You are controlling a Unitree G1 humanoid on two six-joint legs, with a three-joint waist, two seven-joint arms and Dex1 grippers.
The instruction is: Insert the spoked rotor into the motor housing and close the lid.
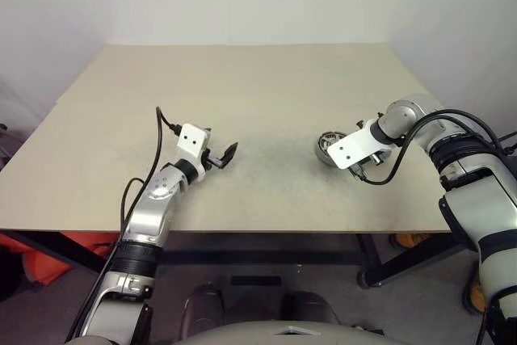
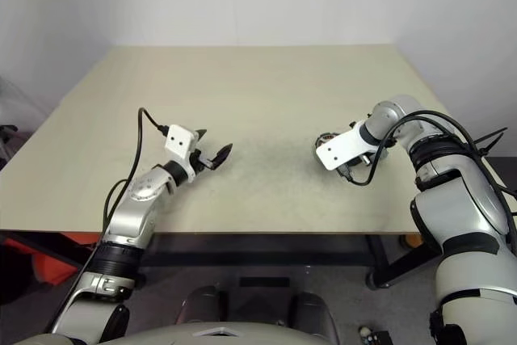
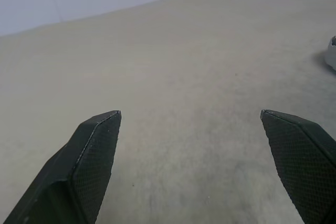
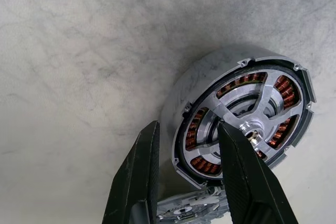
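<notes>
Between the right gripper's (image 4: 184, 174) fingers is the motor housing's (image 4: 239, 111) rim; well apart, the left gripper (image 3: 191, 156) is spread wide, nothing held.

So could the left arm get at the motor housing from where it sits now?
Probably, though not straight away. The table between the open left gripper and the motor housing is bare, but the right gripper straddles the housing's wall, one finger outside and one inside, so access is crowded.
</notes>
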